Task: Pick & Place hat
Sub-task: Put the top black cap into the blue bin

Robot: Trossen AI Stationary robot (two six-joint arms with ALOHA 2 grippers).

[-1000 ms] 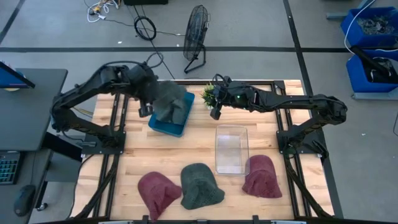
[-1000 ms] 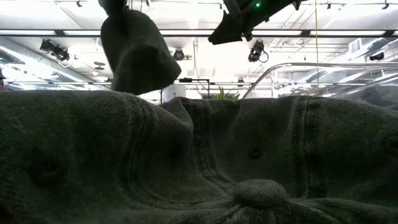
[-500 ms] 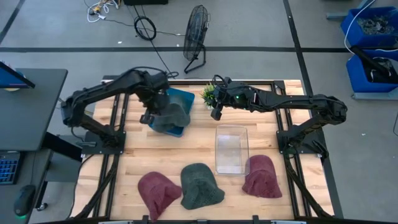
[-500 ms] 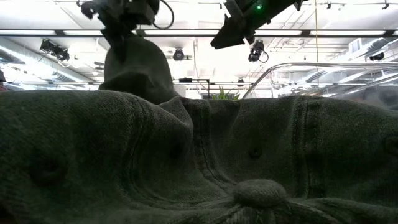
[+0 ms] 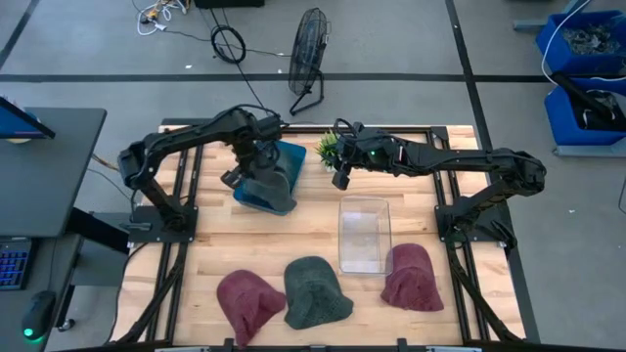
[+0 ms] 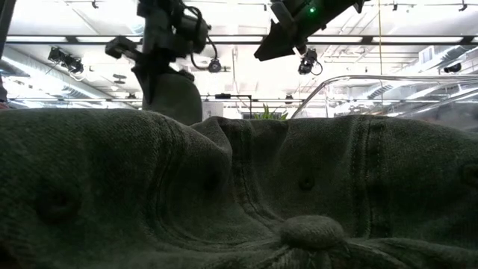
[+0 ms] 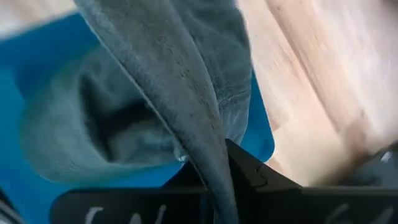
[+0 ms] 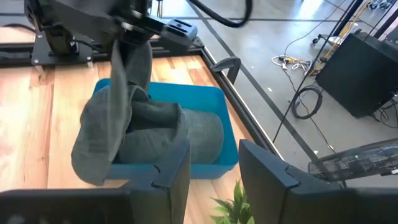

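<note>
A grey hat (image 8: 118,134) hangs over the blue bin (image 8: 214,102) at the table's far left; its lower part lies in the bin and drapes over the bin's wall. My left gripper (image 5: 246,166) stands above the bin, shut on the hat (image 7: 155,87). My right gripper (image 8: 214,168) hovers open beside the bin's right side, near a small plant (image 5: 328,147), touching nothing. In the low view the left gripper (image 6: 160,45) shows above the hanging hat (image 6: 173,93). My left gripper holds the grey hat by a raised fold of its cloth (image 7: 208,149), pinched between the two fingers from above, pointing down. The hat hangs below the fingers (image 8: 134,34) and its lower part (image 8: 155,137) rests in the blue bin.
A clear container (image 5: 364,233) stands mid-table on the right. Along the near edge lie a maroon hat (image 5: 249,301), a dark green hat (image 5: 315,290) and another maroon hat (image 5: 411,277). The green hat (image 6: 224,194) fills the low view's foreground. A fan (image 5: 308,54) stands beyond the table.
My left gripper has come down over the blue bin. The grey hat, hanging clear above the bin a second ago, has sunk with it and now lies partly in the bin.
</note>
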